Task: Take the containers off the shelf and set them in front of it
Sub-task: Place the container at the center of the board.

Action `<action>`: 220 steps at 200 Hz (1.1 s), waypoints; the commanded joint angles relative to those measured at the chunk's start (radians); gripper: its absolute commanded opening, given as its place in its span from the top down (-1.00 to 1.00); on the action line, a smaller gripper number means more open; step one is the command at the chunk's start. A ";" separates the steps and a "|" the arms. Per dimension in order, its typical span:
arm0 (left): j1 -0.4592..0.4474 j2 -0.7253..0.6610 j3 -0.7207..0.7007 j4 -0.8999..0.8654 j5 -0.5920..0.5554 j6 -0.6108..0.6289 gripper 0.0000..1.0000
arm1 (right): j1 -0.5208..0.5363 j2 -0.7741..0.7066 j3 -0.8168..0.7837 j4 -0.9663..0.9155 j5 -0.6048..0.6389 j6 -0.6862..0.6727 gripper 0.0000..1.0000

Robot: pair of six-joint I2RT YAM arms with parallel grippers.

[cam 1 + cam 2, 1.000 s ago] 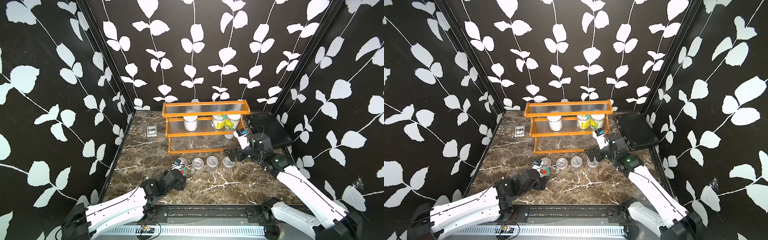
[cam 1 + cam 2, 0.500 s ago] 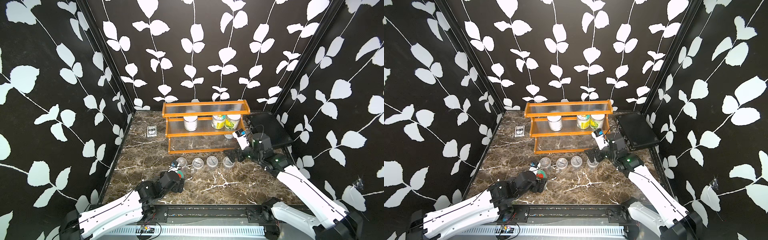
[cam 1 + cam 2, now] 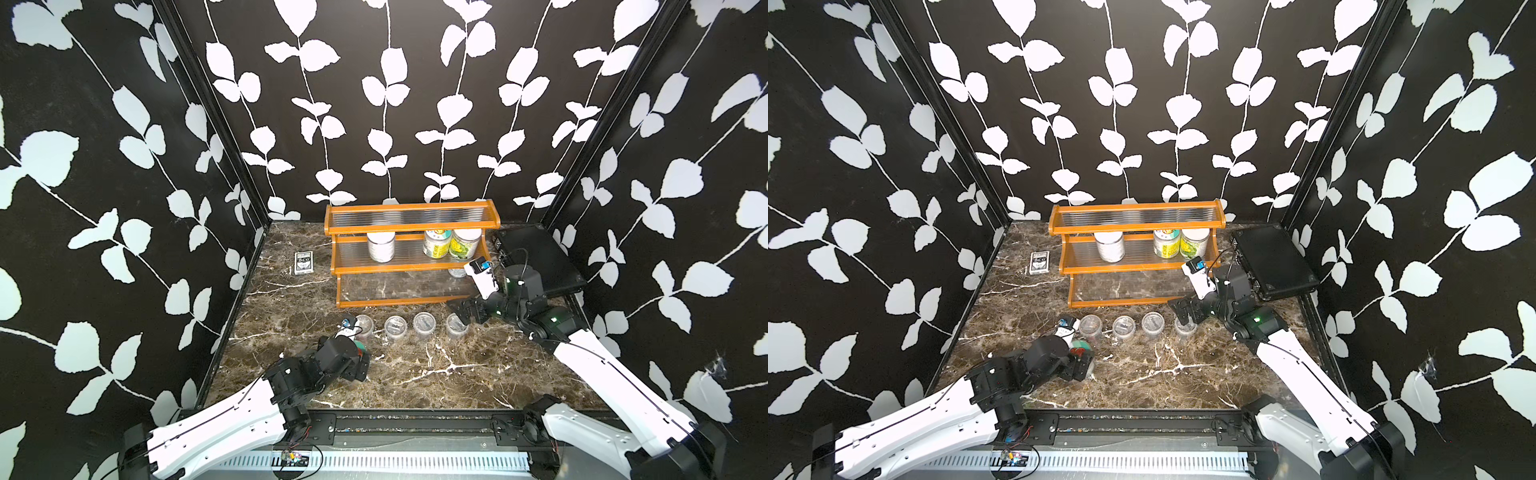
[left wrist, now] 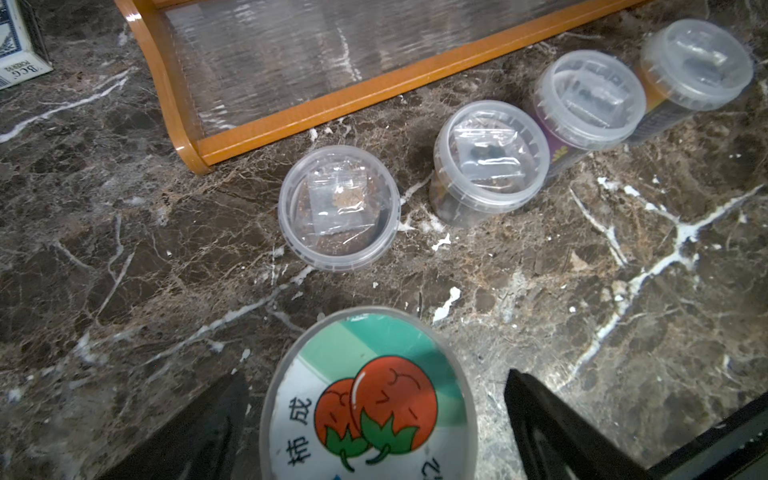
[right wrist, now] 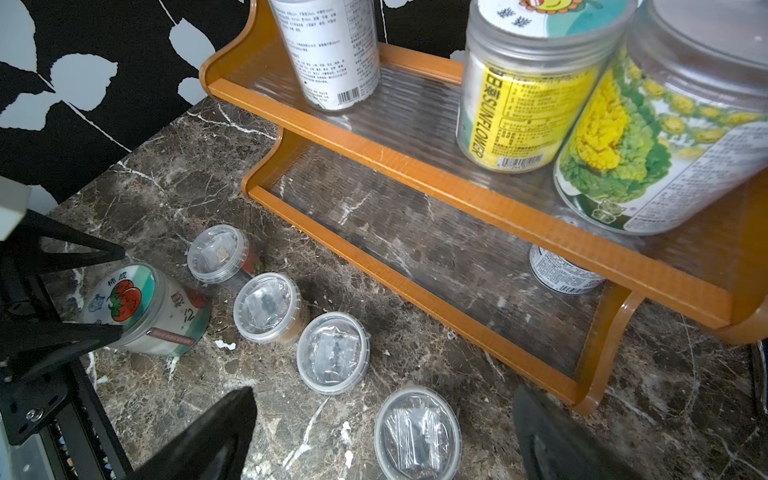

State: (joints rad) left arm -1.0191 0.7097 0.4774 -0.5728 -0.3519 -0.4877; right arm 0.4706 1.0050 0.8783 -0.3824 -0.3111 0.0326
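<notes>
the tomato-lid jar (image 4: 365,415) stands on the marble (image 3: 415,374) by four cups (image 3: 395,327) in front of the shelf (image 3: 411,268), loose between the left gripper's (image 4: 376,376) parted fingers; three jars (image 3: 436,243) and a tin (image 5: 561,274) sit shelved; the right gripper (image 5: 384,392) gapes empty over the end cup (image 5: 417,432).

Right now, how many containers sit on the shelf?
4. Middle tier of the shelf: white jar alone, sunflower jar and green jar together. Tin can on the bottom tier beneath them, partly hidden.
</notes>
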 commanded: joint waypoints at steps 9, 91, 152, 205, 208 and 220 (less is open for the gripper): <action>0.018 0.112 0.033 0.045 0.029 0.050 -0.97 | 0.006 0.010 0.062 0.005 0.002 -0.012 -1.00; 0.051 0.112 0.045 -0.034 0.187 0.048 -0.39 | 0.005 -0.010 0.054 -0.024 0.003 -0.030 -1.00; 0.051 0.109 0.034 -0.016 0.219 0.049 -0.49 | 0.005 -0.009 0.047 -0.024 0.005 -0.031 -1.00; 0.050 0.169 0.064 0.029 0.191 0.096 -0.81 | 0.004 -0.010 0.058 -0.039 0.021 -0.043 -1.00; 0.050 0.166 0.065 0.025 0.187 0.097 -0.83 | 0.004 -0.009 0.058 -0.039 0.021 -0.043 -1.00; 0.050 0.158 0.070 0.007 0.178 0.101 -0.92 | 0.003 -0.008 0.057 -0.039 0.020 -0.045 -0.99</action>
State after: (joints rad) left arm -0.9680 0.8799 0.5209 -0.5476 -0.1570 -0.4110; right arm 0.4706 1.0073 0.9043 -0.4294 -0.3016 0.0059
